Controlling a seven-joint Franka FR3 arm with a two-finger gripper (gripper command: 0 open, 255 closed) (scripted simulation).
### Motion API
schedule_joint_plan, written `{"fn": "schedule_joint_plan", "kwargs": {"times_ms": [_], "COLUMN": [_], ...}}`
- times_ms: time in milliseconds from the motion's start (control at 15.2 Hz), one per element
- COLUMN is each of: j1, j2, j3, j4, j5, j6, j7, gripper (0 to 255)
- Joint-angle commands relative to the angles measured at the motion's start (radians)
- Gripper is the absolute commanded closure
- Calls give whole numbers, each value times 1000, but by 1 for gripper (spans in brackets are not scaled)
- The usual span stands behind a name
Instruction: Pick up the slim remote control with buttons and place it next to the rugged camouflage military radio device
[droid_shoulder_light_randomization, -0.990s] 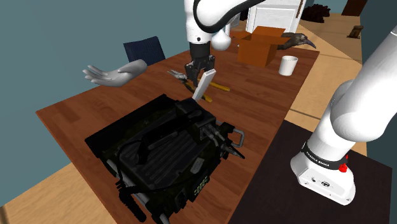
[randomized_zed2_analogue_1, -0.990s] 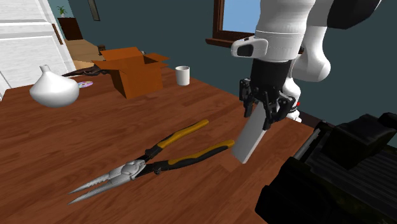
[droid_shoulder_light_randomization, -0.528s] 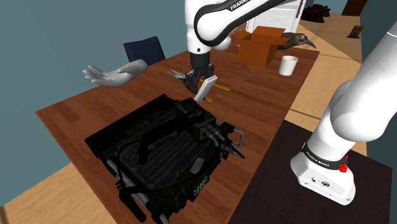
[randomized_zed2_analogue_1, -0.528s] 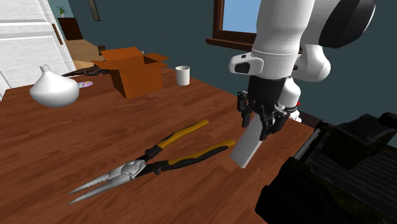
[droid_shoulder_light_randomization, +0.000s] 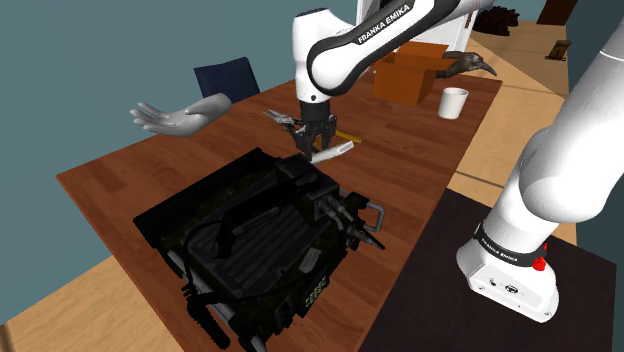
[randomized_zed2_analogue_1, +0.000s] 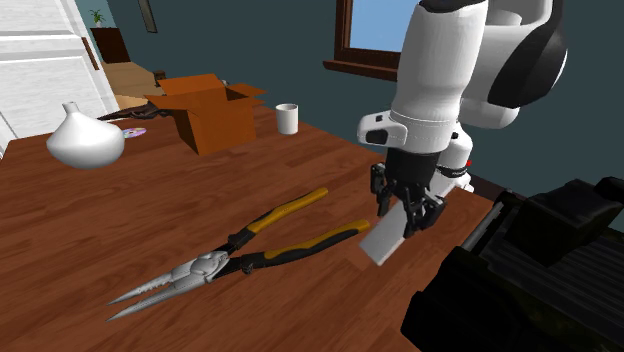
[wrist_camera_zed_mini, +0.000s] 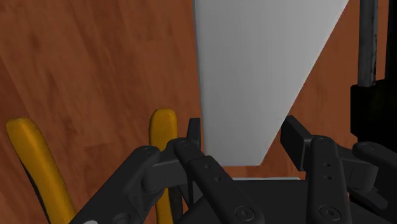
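The remote (randomized_zed2_analogue_1: 386, 240) is drawn as a plain white slab with no visible buttons. My gripper (randomized_zed2_analogue_1: 405, 207) is shut on its upper end, low over the wooden table (randomized_zed2_analogue_1: 120, 220). In the shoulder view the remote (droid_shoulder_light_randomization: 331, 153) slants out from the gripper (droid_shoulder_light_randomization: 317, 144), just beyond the far corner of the big black radio device (droid_shoulder_light_randomization: 255, 230). The wrist view has the remote (wrist_camera_zed_mini: 254, 76) clasped between both fingers (wrist_camera_zed_mini: 191, 137), with the radio's dark edge (wrist_camera_zed_mini: 372, 83) close beside it. Whether the remote's low end touches the table I cannot tell.
Yellow-handled pliers (randomized_zed2_analogue_1: 250, 250) lie on the table right beside the remote, on the side away from the radio. Farther back stand a cardboard box (droid_shoulder_light_randomization: 405, 75), a white cup (droid_shoulder_light_randomization: 453, 102) and a white vase (randomized_zed2_analogue_1: 85, 140). A white hand model (droid_shoulder_light_randomization: 180, 118) lies at the shoulder view's left.
The gripper has come down toward the table with the remote, and the remote now slants flatter, closer to the radio's corner.
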Motion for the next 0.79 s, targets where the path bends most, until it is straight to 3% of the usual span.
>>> {"fn": "schedule_joint_plan", "kwargs": {"times_ms": [0, 330, 726], "j1": [1, 1, 0], "j2": [19, 61, 61], "j3": [1, 2, 2], "j4": [-12, -43, -43], "j5": [-3, -13, -13], "j6": [29, 101, 101], "j7": [3, 11, 11], "gripper": [255, 255, 255]}}
